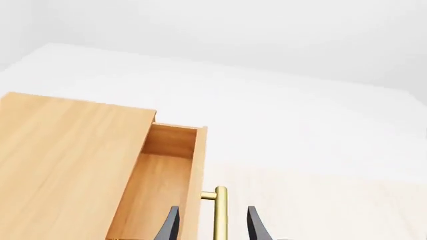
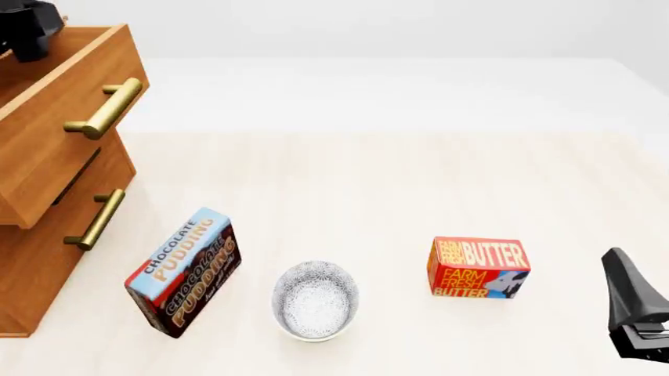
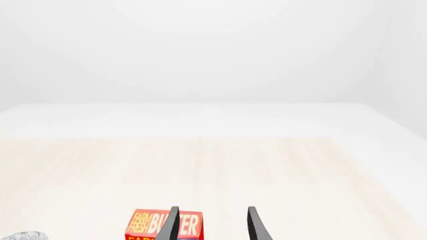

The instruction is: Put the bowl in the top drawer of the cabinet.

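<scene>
Two arms on the job, and the left gripper is up at the cabinet, fingers open above the top drawer, clear of its brass handle, so nothing gripped. That drawer juts out past the lower one, its box open to the top, ready to receive. Down at six o'clock on the table sits the speckled bowl, upright and untouched, chocolate pudding box just at its nine o'clock, butter box off at three. Right gripper waits low at four o'clock, fingers apart and empty, pointed past the butter, likely the one to fetch the bowl
</scene>
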